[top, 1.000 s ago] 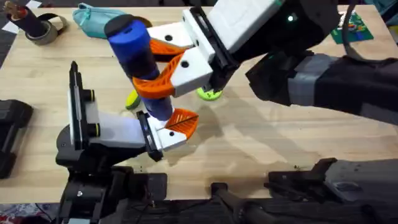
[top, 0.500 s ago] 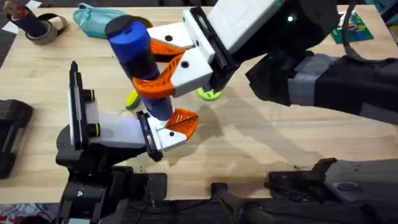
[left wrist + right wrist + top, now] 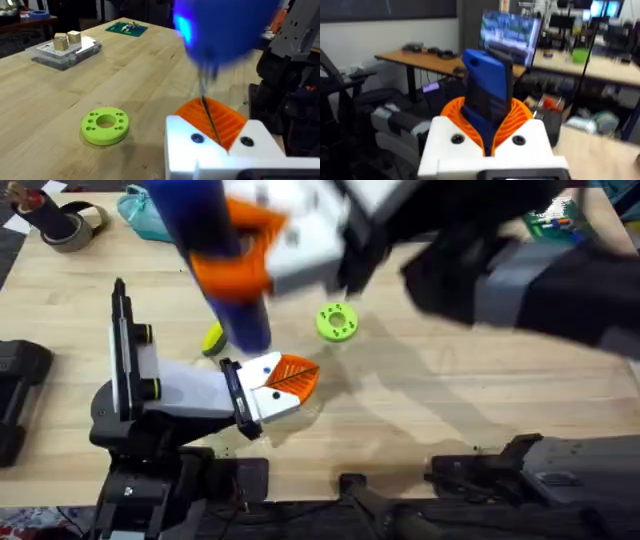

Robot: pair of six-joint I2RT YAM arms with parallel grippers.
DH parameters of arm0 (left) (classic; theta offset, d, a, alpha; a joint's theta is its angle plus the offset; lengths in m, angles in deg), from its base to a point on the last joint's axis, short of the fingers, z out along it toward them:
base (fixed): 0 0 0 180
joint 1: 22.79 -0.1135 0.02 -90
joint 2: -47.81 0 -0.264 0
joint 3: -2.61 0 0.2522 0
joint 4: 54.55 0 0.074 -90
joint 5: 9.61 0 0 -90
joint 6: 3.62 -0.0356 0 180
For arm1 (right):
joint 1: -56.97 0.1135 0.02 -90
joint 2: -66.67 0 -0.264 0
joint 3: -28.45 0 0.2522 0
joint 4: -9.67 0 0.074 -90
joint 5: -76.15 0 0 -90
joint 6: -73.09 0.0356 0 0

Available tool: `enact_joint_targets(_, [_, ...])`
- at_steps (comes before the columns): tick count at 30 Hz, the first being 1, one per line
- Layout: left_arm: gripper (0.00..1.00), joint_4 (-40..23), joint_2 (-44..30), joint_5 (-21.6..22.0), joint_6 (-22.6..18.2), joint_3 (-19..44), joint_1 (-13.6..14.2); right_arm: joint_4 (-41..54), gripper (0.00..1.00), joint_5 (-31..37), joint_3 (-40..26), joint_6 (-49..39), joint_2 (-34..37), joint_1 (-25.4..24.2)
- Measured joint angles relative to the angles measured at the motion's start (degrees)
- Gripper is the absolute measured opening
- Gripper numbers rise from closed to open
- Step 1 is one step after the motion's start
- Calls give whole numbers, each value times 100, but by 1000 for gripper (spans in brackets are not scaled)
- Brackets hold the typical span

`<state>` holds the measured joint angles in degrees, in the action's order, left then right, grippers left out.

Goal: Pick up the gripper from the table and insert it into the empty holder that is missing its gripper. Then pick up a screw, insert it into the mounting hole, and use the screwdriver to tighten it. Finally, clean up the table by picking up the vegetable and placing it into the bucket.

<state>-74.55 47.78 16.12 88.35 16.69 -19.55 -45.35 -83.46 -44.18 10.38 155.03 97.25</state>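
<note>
My right gripper (image 3: 492, 137) clamps the blue screwdriver (image 3: 215, 260) upright above the bench's middle | my left gripper (image 3: 285, 385) below its bit (image 3: 210, 120), jaw state unclear | corn cob (image 3: 212, 338) just beside

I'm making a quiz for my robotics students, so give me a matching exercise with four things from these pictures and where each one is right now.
Things:
1. screwdriver
2. lime-green disc
3. vegetable
4. teal pouch

Places:
A. at the table's far edge, left side
B. flat on the wood, right of the screwdriver
C. gripped by the right gripper, bit pointing down
D. on the table, partly hidden behind the screwdriver

Pairs: 1-C, 2-B, 3-D, 4-A
</note>
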Motion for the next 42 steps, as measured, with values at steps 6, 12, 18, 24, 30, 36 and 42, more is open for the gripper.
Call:
enact_joint_targets(6, [20,0,0,-4,-2,0,0,2307,47,-413,-1843,-204,-114,-360])
enact_joint_targets(12, [20,4,0,-2,0,0,0,5740,46,-295,-2367,-1481,-243,-735])
enact_joint_targets(18, [20,4,0,-2,0,0,0,9200,46,1572,-2511,-3407,-84,-1349])
enact_joint_targets(24, [20,5,0,7,0,0,0,10522,47,3883,-2869,-4647,-28,-1613])
enact_joint_targets(30, [20,4,-2,9,0,0,0,11683,45,5484,-2977,-5046,-37,-1657])
enact_joint_targets(36, [5,7,0,26,2,0,0,11839,46,6660,-2977,-5724,-15,-1732])
enact_joint_targets(42, [5,29,0,158,0,0,0,11857,45,7296,-2708,-6999,438,-2190])
